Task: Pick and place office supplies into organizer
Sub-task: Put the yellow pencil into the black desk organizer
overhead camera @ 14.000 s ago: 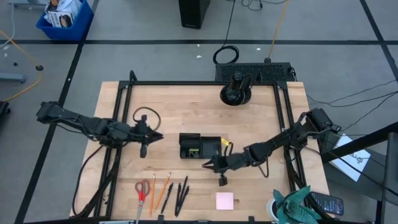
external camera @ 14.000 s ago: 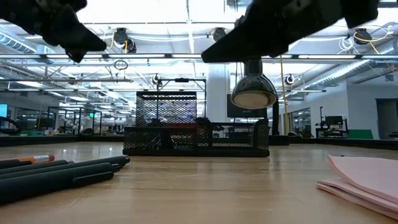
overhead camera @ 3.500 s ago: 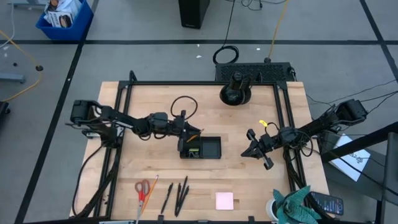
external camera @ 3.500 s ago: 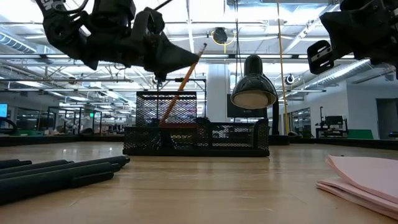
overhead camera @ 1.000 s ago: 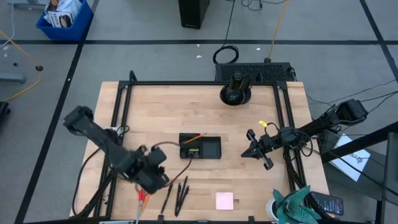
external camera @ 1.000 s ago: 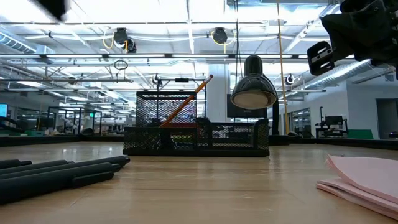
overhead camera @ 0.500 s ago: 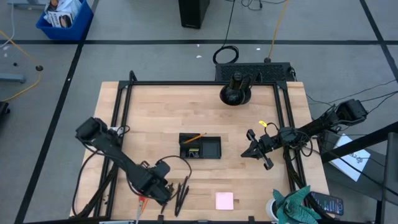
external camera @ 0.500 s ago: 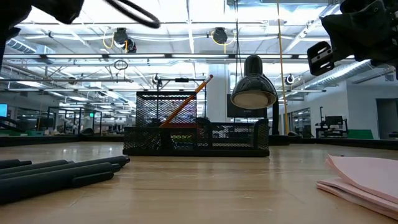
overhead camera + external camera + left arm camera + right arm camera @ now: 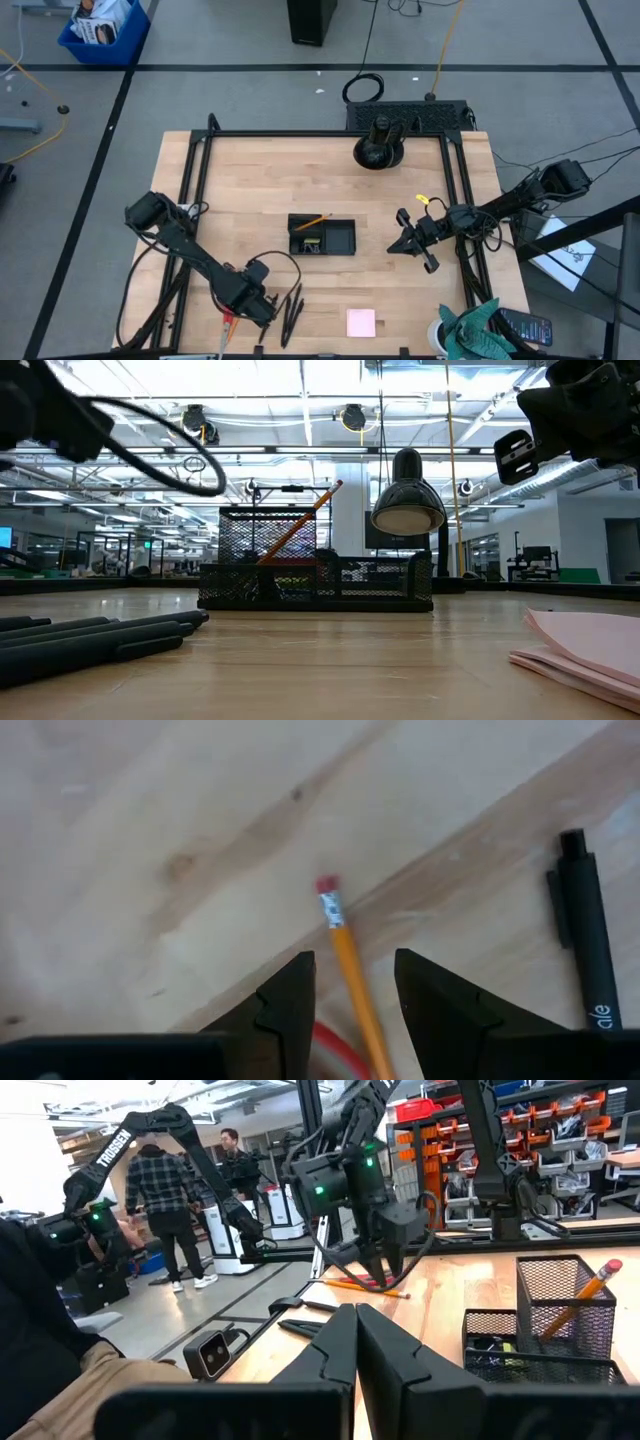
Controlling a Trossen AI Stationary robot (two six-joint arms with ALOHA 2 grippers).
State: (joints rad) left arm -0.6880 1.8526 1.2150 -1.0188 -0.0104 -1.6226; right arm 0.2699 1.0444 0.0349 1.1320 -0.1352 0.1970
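My left gripper hangs near the table's near edge, open. In the left wrist view its fingers stand on either side of an orange pencil that lies flat, its eraser end ahead of them. Red scissors and black pens lie beside it. A pink sticky-note pad lies farther right. The black organizer sits mid-table with an orange pencil leaning in its tall compartment. My right gripper waits, shut, right of the organizer.
A black desk lamp is at the far edge and a teal potted plant at the near right corner. Black frame rails run along the table's sides. People stand in the room beyond.
My left arm has swung toward the near edge and slightly right, coming down over the pencil beside the scissors, and is still moving. The pencil in the organizer has been newly put there.
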